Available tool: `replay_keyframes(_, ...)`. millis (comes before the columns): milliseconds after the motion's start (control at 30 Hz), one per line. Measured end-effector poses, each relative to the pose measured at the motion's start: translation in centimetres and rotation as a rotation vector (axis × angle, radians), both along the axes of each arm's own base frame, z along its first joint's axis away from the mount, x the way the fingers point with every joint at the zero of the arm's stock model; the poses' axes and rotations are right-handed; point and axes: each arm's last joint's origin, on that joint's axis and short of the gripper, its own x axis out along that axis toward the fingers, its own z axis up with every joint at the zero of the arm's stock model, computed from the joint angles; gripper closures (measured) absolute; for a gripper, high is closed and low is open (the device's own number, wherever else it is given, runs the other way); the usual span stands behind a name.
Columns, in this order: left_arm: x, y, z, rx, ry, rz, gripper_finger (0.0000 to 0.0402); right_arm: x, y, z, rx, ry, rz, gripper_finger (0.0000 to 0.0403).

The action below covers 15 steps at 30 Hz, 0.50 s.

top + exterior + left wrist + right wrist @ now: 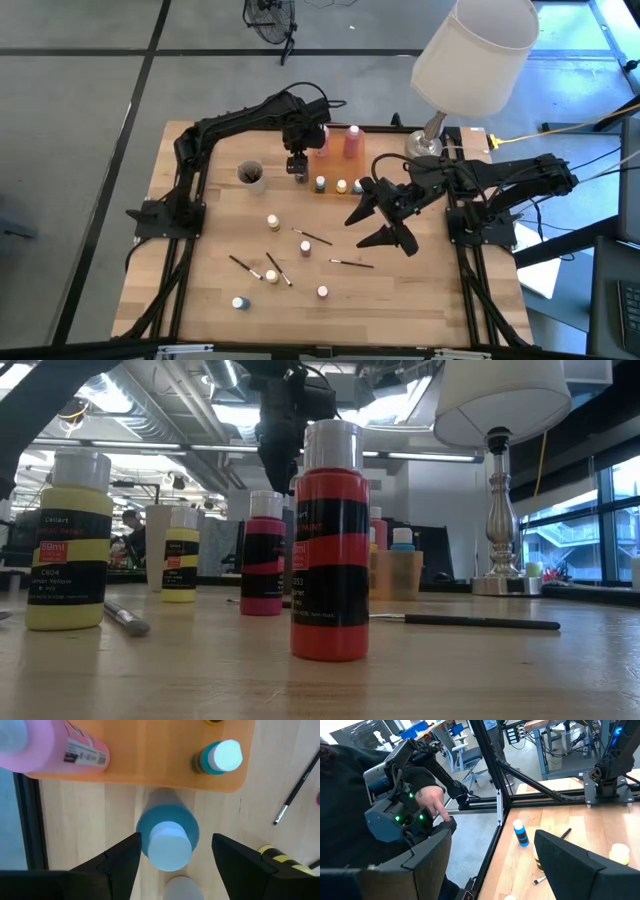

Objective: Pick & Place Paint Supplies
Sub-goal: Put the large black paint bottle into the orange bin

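Paint bottle: blue bottle (pixel 167 832) with a pale cap stands upright on the bench (pixel 420 290), at the far side, directly between the left pincer's fingers
Left pincer (pixel 172 857): jaws spread wide, straddling the bottle, not touching it, holding nothing
Right pincer (pixel 385 222): open, empty, hovering right of centre
Other supplies: small bottles and brushes (pixel 314 237) scattered nearer
Writing: yellow bottle (pixel 68 545) label reads "59ml"; the rest is illegible
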Motion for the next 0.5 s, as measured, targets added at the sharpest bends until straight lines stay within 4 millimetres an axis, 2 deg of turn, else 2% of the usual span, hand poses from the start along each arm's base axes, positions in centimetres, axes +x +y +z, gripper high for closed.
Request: replay_keyframes(500, 0.5, 0.3, -1.1, 0.006, 0.035, 0.048, 0.0162, 0.0, 0.0, 0.0, -0.005, -0.005, 0.002, 0.0112)
